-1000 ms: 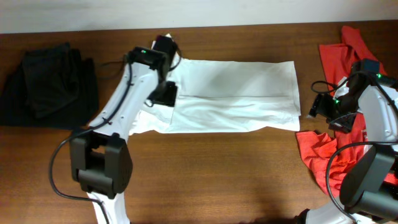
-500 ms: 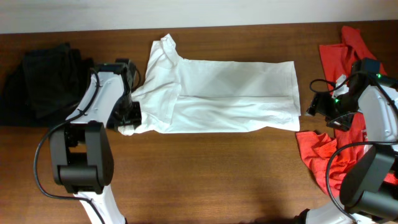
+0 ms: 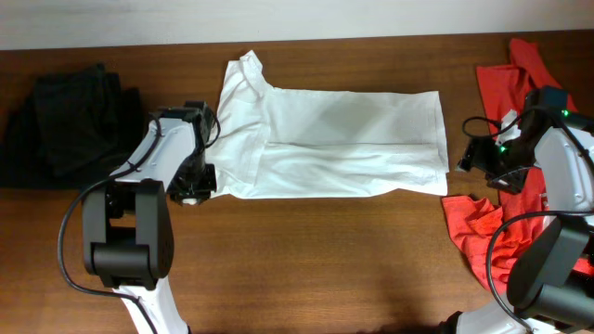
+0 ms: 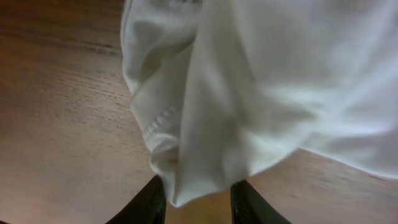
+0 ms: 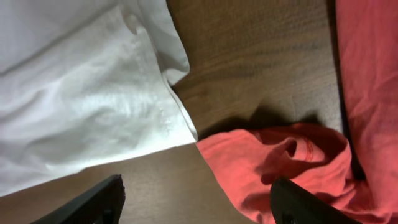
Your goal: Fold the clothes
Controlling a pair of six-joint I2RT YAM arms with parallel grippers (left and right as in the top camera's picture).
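Observation:
A white T-shirt [image 3: 343, 144] lies flat across the table, its body folded into a long band, its collar end at the left. My left gripper [image 3: 190, 183] is at its lower left corner. In the left wrist view the sleeve end [image 4: 186, 143] droops between my left gripper's [image 4: 198, 200] parted fingers, touching the left finger only. My right gripper [image 3: 480, 165] hovers wide open off the shirt's right hem. In the right wrist view my right gripper [image 5: 196, 199] is over bare wood between the hem [image 5: 93, 93] and a red T-shirt [image 5: 292, 162].
The red T-shirt [image 3: 483, 227] lies crumpled along the right edge. A pile of black clothes [image 3: 70, 125] sits at the far left. A white wall runs along the table's back edge.
My left gripper moved from the collar area down and left, then shifted slightly right. The shirt's left end now lies spread out. The right arm has not moved.

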